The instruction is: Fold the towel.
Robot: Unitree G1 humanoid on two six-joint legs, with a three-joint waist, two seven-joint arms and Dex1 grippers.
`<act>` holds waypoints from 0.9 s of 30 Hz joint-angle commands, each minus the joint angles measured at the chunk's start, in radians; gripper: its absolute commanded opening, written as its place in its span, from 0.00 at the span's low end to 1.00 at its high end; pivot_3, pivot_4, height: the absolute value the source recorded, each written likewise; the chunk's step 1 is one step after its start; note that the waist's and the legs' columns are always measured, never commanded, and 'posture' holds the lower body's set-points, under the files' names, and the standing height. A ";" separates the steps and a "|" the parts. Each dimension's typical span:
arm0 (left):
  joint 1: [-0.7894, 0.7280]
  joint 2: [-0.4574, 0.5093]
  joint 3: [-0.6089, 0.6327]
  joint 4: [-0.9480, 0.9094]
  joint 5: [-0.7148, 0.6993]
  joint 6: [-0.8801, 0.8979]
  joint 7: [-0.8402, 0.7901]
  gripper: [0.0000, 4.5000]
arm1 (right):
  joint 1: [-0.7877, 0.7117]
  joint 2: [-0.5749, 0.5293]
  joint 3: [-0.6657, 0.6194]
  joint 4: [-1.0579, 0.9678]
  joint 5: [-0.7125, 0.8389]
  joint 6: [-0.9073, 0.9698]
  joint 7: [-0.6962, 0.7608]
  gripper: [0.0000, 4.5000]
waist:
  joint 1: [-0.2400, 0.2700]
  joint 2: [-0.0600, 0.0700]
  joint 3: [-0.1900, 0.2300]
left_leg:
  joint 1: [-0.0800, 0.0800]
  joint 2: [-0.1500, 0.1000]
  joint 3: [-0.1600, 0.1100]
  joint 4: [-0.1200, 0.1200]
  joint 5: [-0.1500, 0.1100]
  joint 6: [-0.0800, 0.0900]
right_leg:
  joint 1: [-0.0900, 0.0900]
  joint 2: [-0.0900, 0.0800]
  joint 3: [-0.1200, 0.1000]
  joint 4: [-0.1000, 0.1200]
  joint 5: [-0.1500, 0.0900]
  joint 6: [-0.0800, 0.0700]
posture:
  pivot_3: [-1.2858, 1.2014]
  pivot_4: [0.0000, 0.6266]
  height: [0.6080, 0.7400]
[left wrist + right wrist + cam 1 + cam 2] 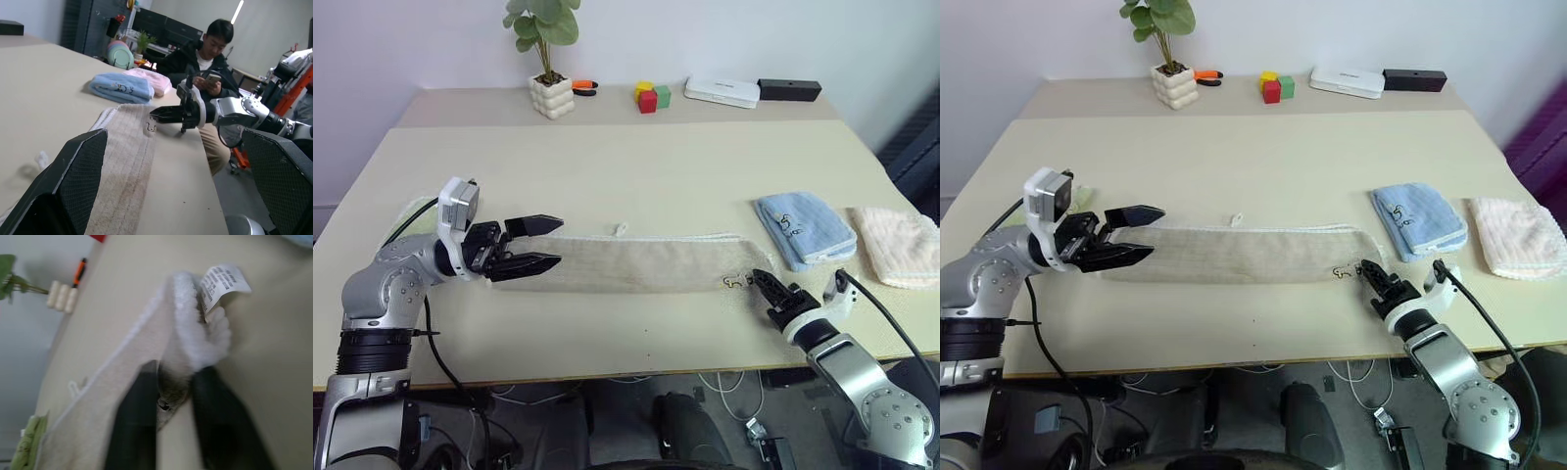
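The towel (636, 262) lies in a long strip along the table (607, 176). My right gripper (762, 282) pinches its marked corner, just beside the blue towel (803, 227). My left gripper (536, 245) hovers wide open, holding nothing, over the far end.

The left end of the long beige-tan terry cloth towel (636, 262) lies hidden behind the left claw (546, 244) and its arm in the head views; the small dark printed mark (1339, 272) near its right corner is too small to read; in the right wrist view the towel's corner is blurred where it sits between the right claw's (173, 391) black fingers (134, 416), and the print on the white label (220, 284) cannot be read; a light green folded cloth (27, 443) is cut off by that picture's edge; the cream folded towel (901, 245) runs off the right edge of the left eye view.
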 commanded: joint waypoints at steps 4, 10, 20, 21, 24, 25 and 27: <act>-0.001 0.012 0.024 -0.026 -0.017 -0.003 0.009 1.00 | 0.000 -0.032 0.029 -0.019 -0.100 -0.005 0.044 0.01 | 0.001 -0.001 -0.001 | 0.000 0.000 0.000 0.000 0.000 0.000 | 0.000 0.000 0.000 0.000 0.000 0.000 | 0.52 0.24 1.00; -0.013 0.013 0.030 -0.014 -0.023 -0.001 0.014 1.00 | -0.038 -0.138 0.187 -0.163 -0.323 -0.013 0.174 0.01 | 0.001 0.000 0.000 | 0.000 0.000 0.000 0.000 0.000 0.000 | -0.001 0.000 0.000 0.000 0.000 0.000 | 0.52 0.24 1.00; 0.037 0.043 0.067 -0.046 -0.036 0.000 0.025 1.00 | -0.211 -0.173 0.360 -0.260 -0.463 0.022 0.263 0.01 | 0.003 0.000 0.000 | -0.001 0.000 0.001 0.000 0.000 0.000 | -0.002 0.000 0.000 0.000 0.000 0.000 | 0.52 0.24 1.00; 0.045 0.048 0.074 -0.053 -0.039 0.002 0.029 1.00 | -0.229 -0.167 0.382 -0.261 -0.474 0.028 0.270 0.01 | 0.004 0.000 0.000 | -0.001 0.000 0.000 0.000 0.000 0.000 | -0.002 0.000 0.000 0.000 0.000 0.000 | 0.52 0.24 1.00; 0.065 0.057 0.089 -0.072 -0.049 0.006 0.040 1.00 | -0.272 -0.148 0.439 -0.254 -0.497 0.044 0.293 0.01 | 0.003 -0.001 0.000 | -0.001 0.000 0.000 0.000 0.000 0.000 | -0.002 0.000 0.000 0.000 0.000 0.000 | 0.52 0.24 1.00; 0.070 0.058 0.091 -0.077 -0.053 0.007 0.044 1.00 | -0.280 -0.145 0.450 -0.251 -0.504 0.047 0.302 0.01 | 0.003 -0.001 0.000 | -0.001 0.000 0.000 0.000 0.000 0.000 | -0.002 0.000 0.000 0.000 0.000 0.000 | 0.52 0.24 1.00; 0.084 0.065 0.102 -0.095 -0.062 0.013 0.052 1.00 | -0.293 -0.154 0.486 -0.240 -0.539 0.052 0.331 0.01 | 0.004 0.000 0.000 | -0.001 0.000 0.000 0.000 0.000 0.000 | -0.002 0.000 0.000 0.000 0.000 0.000 | 0.52 0.24 1.00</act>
